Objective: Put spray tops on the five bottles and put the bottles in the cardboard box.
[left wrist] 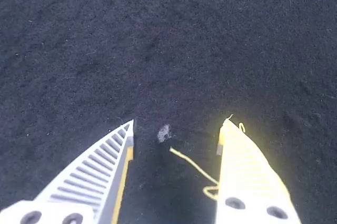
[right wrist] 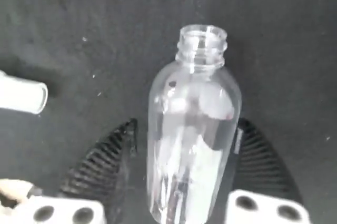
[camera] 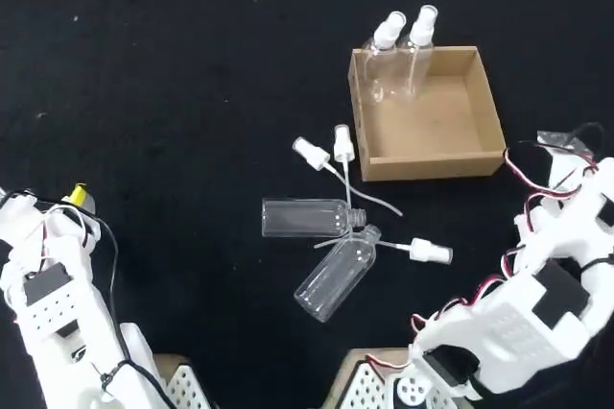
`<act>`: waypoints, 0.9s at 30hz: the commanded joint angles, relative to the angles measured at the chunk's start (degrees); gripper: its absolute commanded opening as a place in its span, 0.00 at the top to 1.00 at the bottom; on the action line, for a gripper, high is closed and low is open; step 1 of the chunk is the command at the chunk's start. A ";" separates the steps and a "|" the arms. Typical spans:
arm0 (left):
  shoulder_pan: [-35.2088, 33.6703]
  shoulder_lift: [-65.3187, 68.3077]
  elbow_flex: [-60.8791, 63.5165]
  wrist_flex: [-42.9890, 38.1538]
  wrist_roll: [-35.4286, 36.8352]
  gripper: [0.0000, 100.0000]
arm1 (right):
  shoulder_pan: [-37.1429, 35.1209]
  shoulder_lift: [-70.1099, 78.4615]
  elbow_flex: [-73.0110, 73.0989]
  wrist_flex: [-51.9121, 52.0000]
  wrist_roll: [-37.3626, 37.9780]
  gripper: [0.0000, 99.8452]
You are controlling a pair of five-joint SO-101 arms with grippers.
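Note:
My right gripper is open around a clear uncapped bottle, whose neck points away from the wrist. Two more open bottles lie mid-table: one on its side, the other slanted just in front of it. Three white spray tops lie loose, two beside the box's left wall and one right of the bottles. Two capped bottles lean on the far wall of the cardboard box. My left gripper hangs open over bare black cloth at the front left.
The right arm is folded at the front right, with red and black wires looping near the box's right corner. A white spray top lies on the cloth beside the bottle between my right gripper's open fingers. Black cloth covers the table.

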 commanded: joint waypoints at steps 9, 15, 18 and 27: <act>-0.04 -1.32 -1.19 -1.05 0.18 0.75 | 7.56 -5.67 8.48 -9.14 10.73 0.75; -0.04 -1.32 -1.10 -0.97 0.09 0.75 | 7.47 -6.29 11.30 -14.77 10.73 0.78; -0.04 -1.32 -1.10 -1.05 0.09 0.75 | 7.47 -8.40 9.89 -14.59 10.55 0.91; -0.04 -1.32 -1.10 -1.05 0.00 0.75 | 3.87 -16.13 11.65 -14.42 4.75 0.87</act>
